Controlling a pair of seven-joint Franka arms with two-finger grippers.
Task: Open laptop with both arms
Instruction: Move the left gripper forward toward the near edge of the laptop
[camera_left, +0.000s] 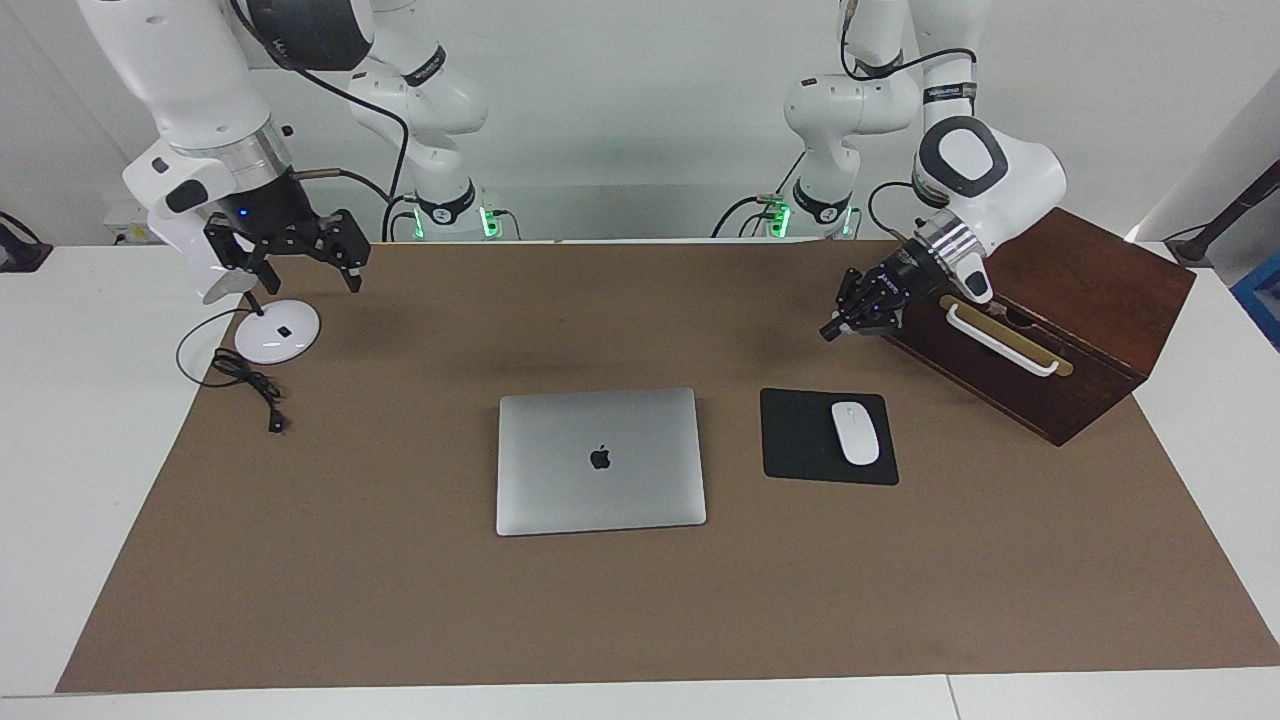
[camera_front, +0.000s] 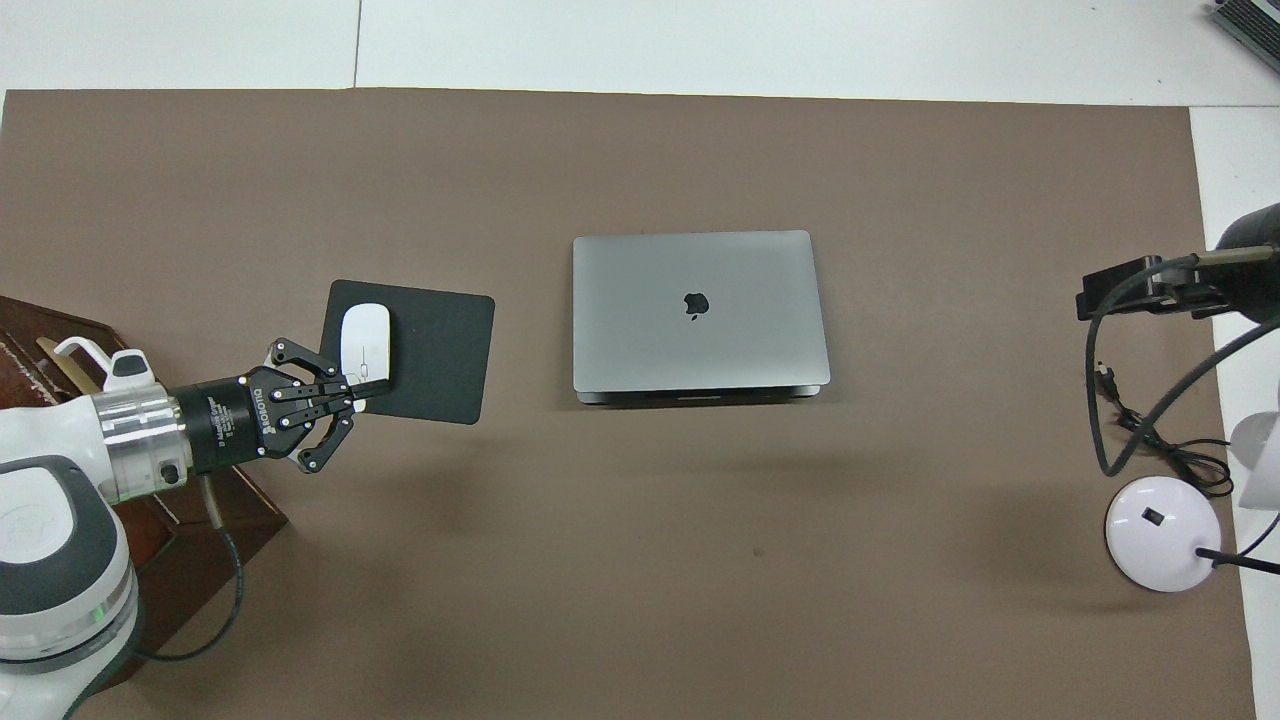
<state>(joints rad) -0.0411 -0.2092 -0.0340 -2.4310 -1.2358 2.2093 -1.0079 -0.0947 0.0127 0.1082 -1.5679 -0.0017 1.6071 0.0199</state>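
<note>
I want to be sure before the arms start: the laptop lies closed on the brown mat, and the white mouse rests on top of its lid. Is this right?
Not quite. The laptop is closed on the brown mat, but the white mouse rests on the black mouse pad beside the laptop, toward the left arm's end of the table. The lid is bare. The facing view shows this plainly.

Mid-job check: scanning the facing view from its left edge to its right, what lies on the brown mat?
white lamp base → laptop, lid closed → black mouse pad carrying the white mouse → wooden box
</note>
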